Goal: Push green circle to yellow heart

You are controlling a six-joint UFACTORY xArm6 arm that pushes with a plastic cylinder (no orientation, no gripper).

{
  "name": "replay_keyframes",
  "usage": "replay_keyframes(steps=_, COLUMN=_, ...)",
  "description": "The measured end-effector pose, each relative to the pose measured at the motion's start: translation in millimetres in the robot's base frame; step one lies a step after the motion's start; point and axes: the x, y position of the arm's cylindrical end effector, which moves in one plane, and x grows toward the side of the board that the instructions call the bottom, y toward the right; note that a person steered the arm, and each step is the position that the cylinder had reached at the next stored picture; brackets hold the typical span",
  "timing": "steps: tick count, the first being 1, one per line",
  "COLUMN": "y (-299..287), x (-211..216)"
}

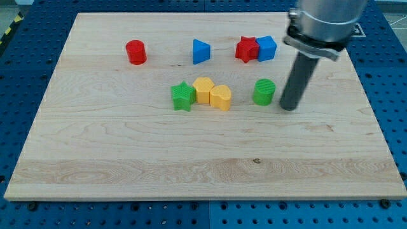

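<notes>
Arm housing cut off by view's top; board near corners in view at bottom.

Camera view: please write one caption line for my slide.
My tip stands right of the green circle, with the yellow heart further left.

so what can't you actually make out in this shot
- My tip next to the green circle: this single view does not settle whether they touch.
- The arm above the rod: cut off by the view's top edge.
- Red star: its right side is next to the blue block, whose own shape is unclear.
- Yellow heart and the yellow block beside it: too small to confirm shapes.
</notes>
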Motion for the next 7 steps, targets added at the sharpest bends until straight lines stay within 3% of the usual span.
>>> replay_keyframes(steps=5, y=15.4, x=-13.0)
replay_keyframes(steps=7, y=-14.9, x=-40.8)
